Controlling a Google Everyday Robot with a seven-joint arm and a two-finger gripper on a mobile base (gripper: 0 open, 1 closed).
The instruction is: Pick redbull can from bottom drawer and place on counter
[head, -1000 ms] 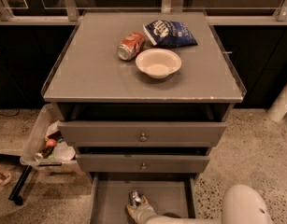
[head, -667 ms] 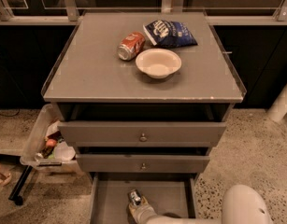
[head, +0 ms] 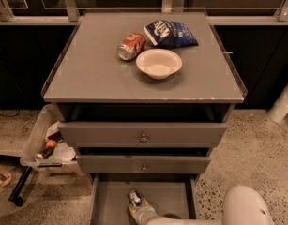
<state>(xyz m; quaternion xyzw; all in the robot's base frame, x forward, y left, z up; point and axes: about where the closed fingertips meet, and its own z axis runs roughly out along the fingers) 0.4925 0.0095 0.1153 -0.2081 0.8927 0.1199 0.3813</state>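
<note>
The bottom drawer (head: pixel 167 200) is pulled open below the two knobbed drawers. The redbull can (head: pixel 134 198), slim and silvery-blue, is in the drawer near its middle. My gripper (head: pixel 137 209) reaches into the drawer from the bottom right and is at the can, which sits between its fingers. The white arm (head: pixel 244 207) shows at the bottom right. The counter (head: pixel 92 64) is the flat grey top of the cabinet, above.
On the counter lie a red-orange soda can (head: pixel 131 46) on its side, a white bowl (head: pixel 159 63) and a blue chip bag (head: pixel 170 33). A clear bin (head: pixel 46 142) with rubbish stands left of the cabinet. A white post (head: pixel 282 102) is at right.
The can and my gripper stay at the same place in the drawer. Nothing has visibly moved.
</note>
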